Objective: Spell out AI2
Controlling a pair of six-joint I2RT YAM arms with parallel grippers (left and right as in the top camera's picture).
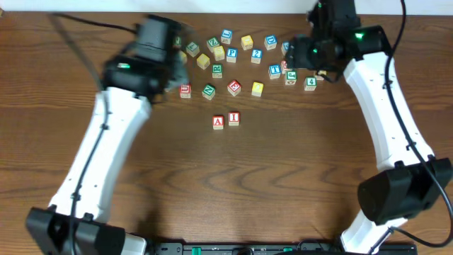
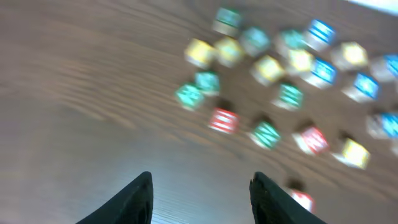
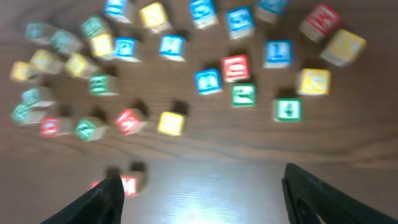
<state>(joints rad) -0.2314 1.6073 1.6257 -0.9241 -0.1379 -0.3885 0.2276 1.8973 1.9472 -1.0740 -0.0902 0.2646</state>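
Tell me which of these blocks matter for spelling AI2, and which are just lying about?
Job: A block; I block; blue block, seemingly a 2; left pincer and right pincer, both open.
Lying about: 4 block; yellow block; the rest of the pile.

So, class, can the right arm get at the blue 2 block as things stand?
Probably yes: the right arm hangs close by, jaws open and empty; nothing lies over the blue 2 block, though neighbouring blocks leave only narrow gaps.

Both wrist views are motion-blurred, with pale glare on the table (image 3: 205,186).
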